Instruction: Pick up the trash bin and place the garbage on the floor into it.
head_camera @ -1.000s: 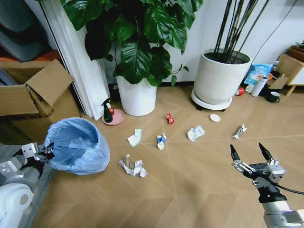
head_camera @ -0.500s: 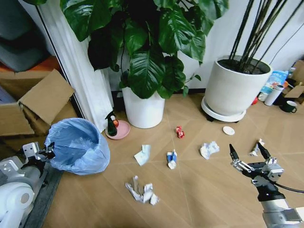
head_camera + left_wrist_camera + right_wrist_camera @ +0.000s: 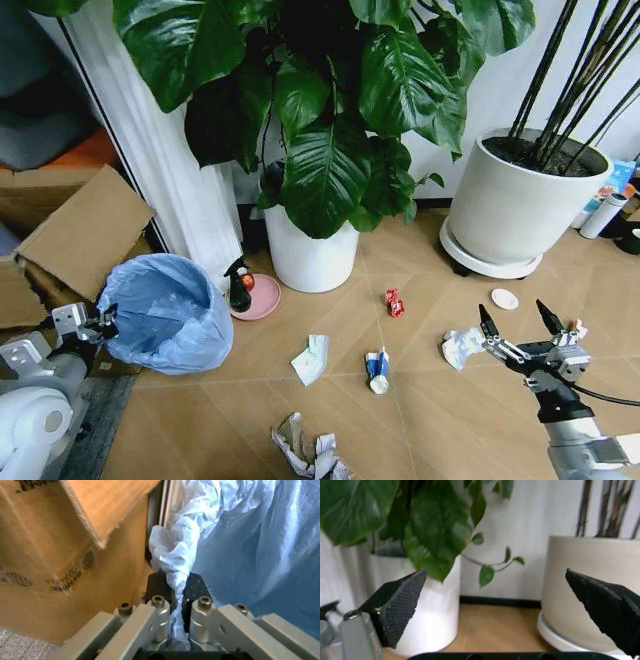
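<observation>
The light brown wood-look floor (image 3: 440, 420) with its herringbone planks carries everything here. The small round black trash bin (image 3: 165, 315), lined with a crinkly light-blue plastic bag, is at the left edge of this floor, near a brown cardboard box (image 3: 70, 235) and a white curtain. The left gripper (image 3: 97, 323) is at the bin's left rim; in the left wrist view its fingers (image 3: 161, 609) are clenched on a twisted fold of the blue bag (image 3: 175, 558).

The garbage lies well apart from the bin, spread over the middle of the floor: a crumpled white paper wad (image 3: 462, 348) just beside the right gripper (image 3: 518, 325), a torn grey-white paper (image 3: 308, 452) at the near edge, a folded white paper (image 3: 313, 359), a blue-and-white tube-like wrapper (image 3: 376, 369), a red wrapper (image 3: 394, 302) and a small white disc (image 3: 505, 298). The right gripper hangs above the floor with its fingers spread wide, holding nothing.

I think the bin is being carried forward toward the plants. To do it well, the grip should take the rim and not only the thin bag, which may slip or tear, and the bin should stay upright and stop close beside the pieces.
</observation>
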